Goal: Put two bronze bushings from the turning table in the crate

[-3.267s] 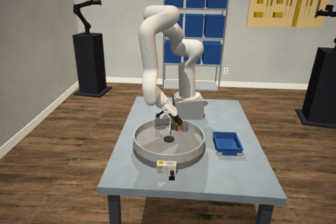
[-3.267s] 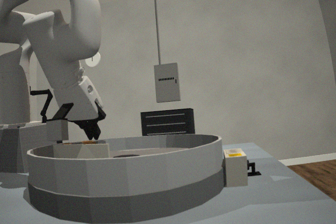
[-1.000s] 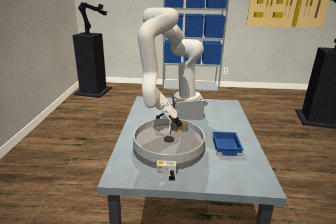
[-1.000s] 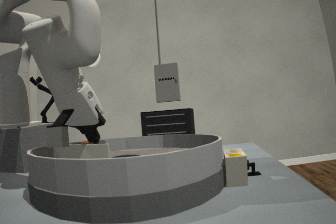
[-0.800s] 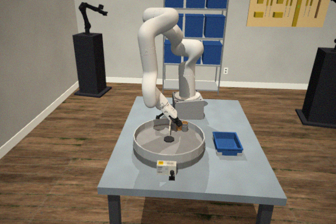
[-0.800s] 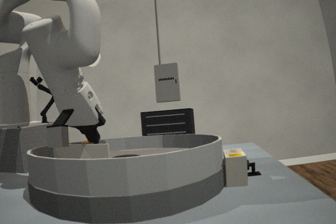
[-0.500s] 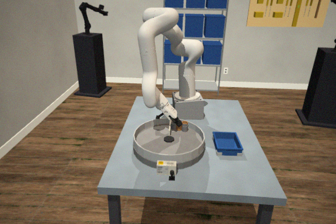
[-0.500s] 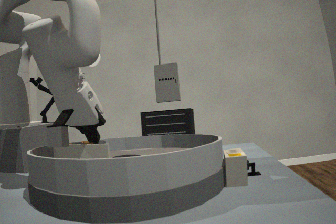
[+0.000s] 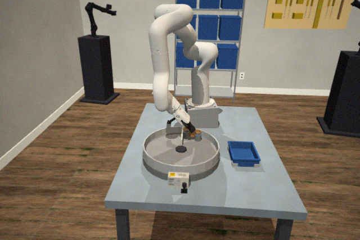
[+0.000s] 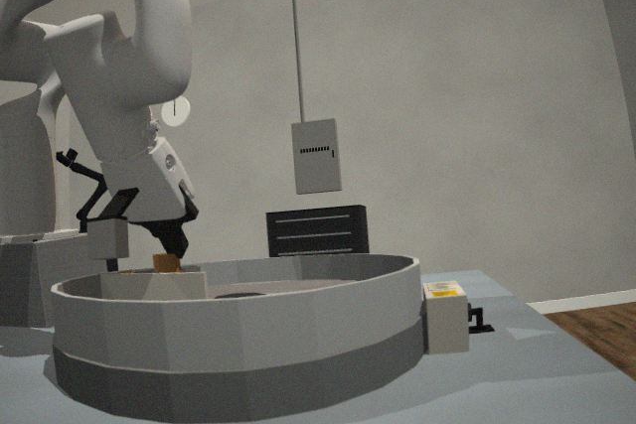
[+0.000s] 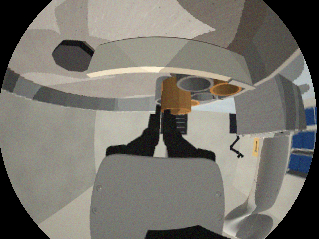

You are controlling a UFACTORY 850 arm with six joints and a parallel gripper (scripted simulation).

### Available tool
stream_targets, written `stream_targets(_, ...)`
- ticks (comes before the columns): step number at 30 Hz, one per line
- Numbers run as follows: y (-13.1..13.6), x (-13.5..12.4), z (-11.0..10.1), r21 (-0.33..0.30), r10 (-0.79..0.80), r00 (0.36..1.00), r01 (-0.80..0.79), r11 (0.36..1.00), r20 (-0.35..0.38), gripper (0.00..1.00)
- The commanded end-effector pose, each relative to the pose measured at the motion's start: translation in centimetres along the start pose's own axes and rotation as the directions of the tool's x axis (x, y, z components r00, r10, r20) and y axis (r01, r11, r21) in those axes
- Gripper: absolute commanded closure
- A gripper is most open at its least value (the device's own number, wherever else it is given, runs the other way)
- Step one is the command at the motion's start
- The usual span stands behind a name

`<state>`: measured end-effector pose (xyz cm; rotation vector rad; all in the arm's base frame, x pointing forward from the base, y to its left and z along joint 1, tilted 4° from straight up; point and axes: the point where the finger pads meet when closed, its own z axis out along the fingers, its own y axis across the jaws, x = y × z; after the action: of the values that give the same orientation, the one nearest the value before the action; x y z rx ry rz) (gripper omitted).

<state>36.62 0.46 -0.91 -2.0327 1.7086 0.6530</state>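
Note:
My gripper (image 9: 190, 131) (image 10: 174, 257) (image 11: 162, 113) is shut on the wall of a bronze bushing (image 9: 192, 134) (image 10: 165, 262) (image 11: 177, 94). That bushing is raised, standing above the rim of the turning table (image 9: 181, 169) (image 10: 246, 329) in the exterior view. Close by, at the table's back, are a grey bushing (image 9: 198, 137), another grey one (image 9: 185, 133) and a bronze one (image 9: 198, 131). The wrist view shows grey rings and a second bronze ring (image 11: 226, 89) beside the held bushing. Fingers and divider partly hide the group. The blue crate (image 9: 247, 163), right of the turning table, is empty.
A thin upright divider (image 9: 182, 136) (image 10: 154, 286) (image 11: 169, 57) stands inside the turning table next to the fingers. A grey block by it is part of my wrist camera mount. A dark hub (image 9: 180, 149) (image 11: 73, 55) marks the middle. A white box (image 9: 178, 180) (image 10: 446, 322) stands at the front.

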Motion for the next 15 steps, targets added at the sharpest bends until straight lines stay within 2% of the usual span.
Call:
stream_targets(1,-0.1,-1.3,-1.6,0.001,-0.001,1.0,0.001,1.0,0.0,1.0)
stream_targets(8,-0.1,-2.9,-3.5,0.001,-0.001,1.0,0.001,1.0,0.0,1.0)
stream_targets(15,-0.1,-3.1,-3.7,0.001,-0.001,1.0,0.001,1.0,0.0,1.0)
